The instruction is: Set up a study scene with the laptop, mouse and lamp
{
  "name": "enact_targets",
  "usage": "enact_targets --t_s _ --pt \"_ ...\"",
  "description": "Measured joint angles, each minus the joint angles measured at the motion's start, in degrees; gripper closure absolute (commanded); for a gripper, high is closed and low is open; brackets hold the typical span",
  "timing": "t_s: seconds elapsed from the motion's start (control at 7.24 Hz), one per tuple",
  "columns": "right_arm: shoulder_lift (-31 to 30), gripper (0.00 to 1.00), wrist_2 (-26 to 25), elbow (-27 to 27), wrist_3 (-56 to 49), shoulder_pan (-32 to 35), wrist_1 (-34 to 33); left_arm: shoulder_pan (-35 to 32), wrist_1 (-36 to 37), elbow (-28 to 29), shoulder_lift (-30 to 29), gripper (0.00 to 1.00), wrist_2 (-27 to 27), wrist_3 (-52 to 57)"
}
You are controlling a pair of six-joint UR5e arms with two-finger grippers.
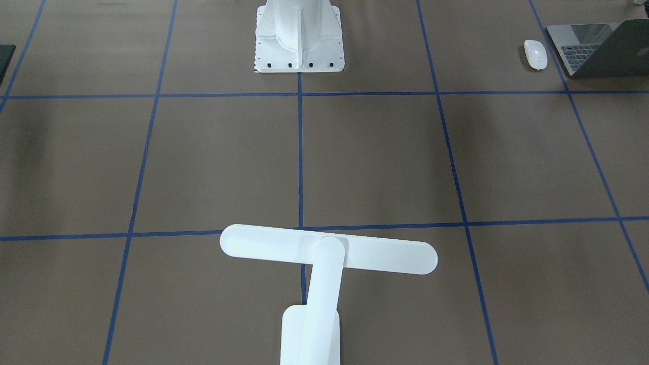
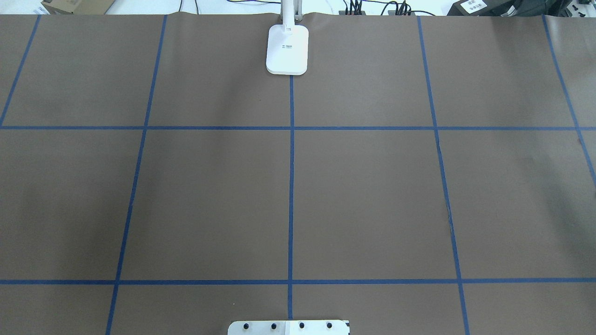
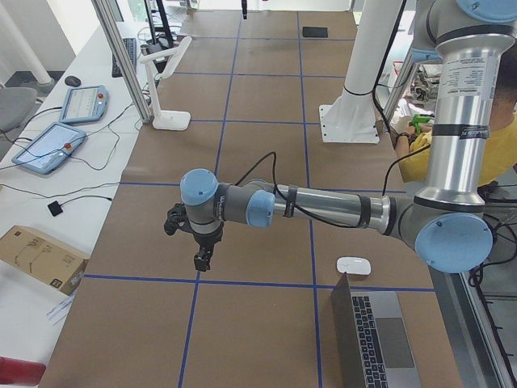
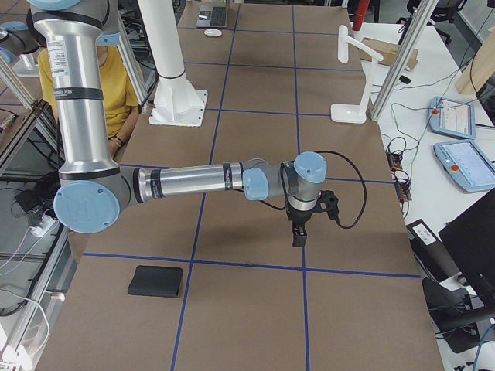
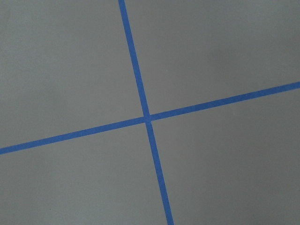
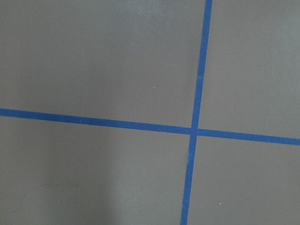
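The grey laptop (image 1: 603, 48) stands open at the table's left end, near the robot's side; it also shows in the exterior left view (image 3: 376, 339). The white mouse (image 1: 535, 55) lies just beside it (image 3: 353, 265). The white lamp (image 1: 328, 249) stands upright at the middle of the far edge, its base (image 2: 287, 49) on the centre tape line. The left gripper (image 3: 202, 260) hangs high over bare table, away from the laptop and mouse. The right gripper (image 4: 298, 236) hangs well above bare table at the other end. I cannot tell whether either is open. Both wrist views show only paper and tape.
The white ribbed pedestal (image 1: 299, 38) is bolted at the robot's side in the middle. A thin black pad (image 4: 155, 280) lies at the right end, near the robot's side. Brown paper with blue tape lines (image 2: 291, 186) covers the table. A person in yellow (image 4: 85, 85) sits behind.
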Motion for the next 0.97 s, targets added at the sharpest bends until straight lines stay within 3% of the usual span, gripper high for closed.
enact_targets --t_s 0.97 --pt "0.00 0.00 0.00 -0.17 -0.06 -0.06 0.05 -0.18 0.79 -0.58 0.00 0.00 -1.76 1.72"
